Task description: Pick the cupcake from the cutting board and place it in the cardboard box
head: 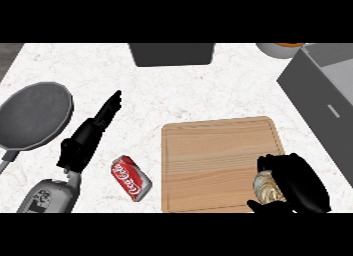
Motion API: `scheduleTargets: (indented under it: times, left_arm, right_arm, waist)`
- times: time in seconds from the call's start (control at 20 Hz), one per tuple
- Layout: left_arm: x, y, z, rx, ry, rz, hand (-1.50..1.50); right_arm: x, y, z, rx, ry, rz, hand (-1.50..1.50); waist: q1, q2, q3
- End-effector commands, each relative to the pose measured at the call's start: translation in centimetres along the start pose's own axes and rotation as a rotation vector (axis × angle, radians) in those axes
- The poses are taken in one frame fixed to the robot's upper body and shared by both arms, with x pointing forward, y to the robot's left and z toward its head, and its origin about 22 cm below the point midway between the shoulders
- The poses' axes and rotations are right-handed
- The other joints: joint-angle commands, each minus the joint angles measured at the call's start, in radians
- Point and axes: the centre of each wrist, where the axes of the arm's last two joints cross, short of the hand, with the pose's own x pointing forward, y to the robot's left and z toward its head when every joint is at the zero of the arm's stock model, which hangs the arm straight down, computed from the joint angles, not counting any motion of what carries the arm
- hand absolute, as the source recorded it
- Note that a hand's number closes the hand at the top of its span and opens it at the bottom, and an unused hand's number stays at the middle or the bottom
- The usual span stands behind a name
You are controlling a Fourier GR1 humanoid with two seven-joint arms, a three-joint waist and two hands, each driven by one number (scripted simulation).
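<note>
A wooden cutting board (216, 160) lies on the counter's near middle. At its lower right corner the cupcake (267, 187) shows as a pale swirled shape, mostly hidden by my right hand (301, 182), whose fingers and thumb curl round it. The grey open box (326, 95) stands at the right edge, beyond the board. My left hand (90, 135) lies left of the board with its fingers straight, pointing away, holding nothing.
A dark frying pan (31, 116) rests at the far left, handle toward me. A red soda can (132, 177) lies on its side between my left forearm and the board. A dark container (171, 53) sits at the back middle, a bowl (282, 49) at the back right.
</note>
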Motion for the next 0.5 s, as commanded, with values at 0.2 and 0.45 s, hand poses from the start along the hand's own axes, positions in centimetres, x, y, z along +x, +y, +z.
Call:
scheduleTargets:
  times: [0.2, 0.45]
  left_arm:
    - [0.0, 1.5, 0.8, 0.064, 0.007, 0.002, 0.00]
    - [-0.4, 1.2, 0.9, 0.076, 0.017, -0.001, 0.00]
  right_arm:
    - [-8.8, -6.6, 4.8, -0.217, -0.280, 0.044, 1.50]
    - [-12.4, -9.8, 7.2, -0.246, -0.391, -0.037, 1.50]
  waist:
    - [-0.047, -0.002, 0.001]
    - [-0.074, -0.003, 0.000]
